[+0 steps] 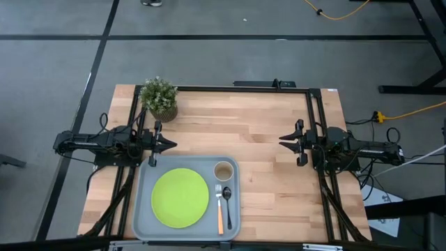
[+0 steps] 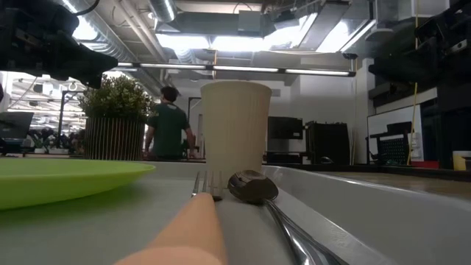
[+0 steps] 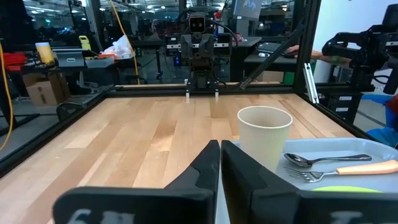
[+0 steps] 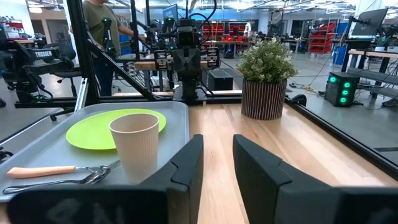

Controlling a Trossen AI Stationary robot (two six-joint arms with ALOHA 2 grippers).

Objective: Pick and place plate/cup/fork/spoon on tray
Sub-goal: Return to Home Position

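Observation:
The grey-blue tray (image 1: 150,216) lies at the table's near edge, left of centre. On it rest the lime-green plate (image 1: 180,197), the tan cup (image 1: 223,171) upright in its far right corner, the orange-handled fork (image 1: 220,213) and the dark spoon (image 1: 227,202) side by side. My left gripper (image 1: 173,145) is shut and empty above the table's left side, just beyond the tray's far rim. My right gripper (image 1: 281,140) is open and empty at the table's right side. The cup also shows in the left wrist view (image 3: 264,134) and the right wrist view (image 4: 134,146).
A potted green plant (image 1: 159,97) stands at the table's far left. Black frame rails (image 1: 230,88) run along the far and side edges. Bare wood lies between the grippers. A person (image 2: 169,125) stands in the room beyond the table.

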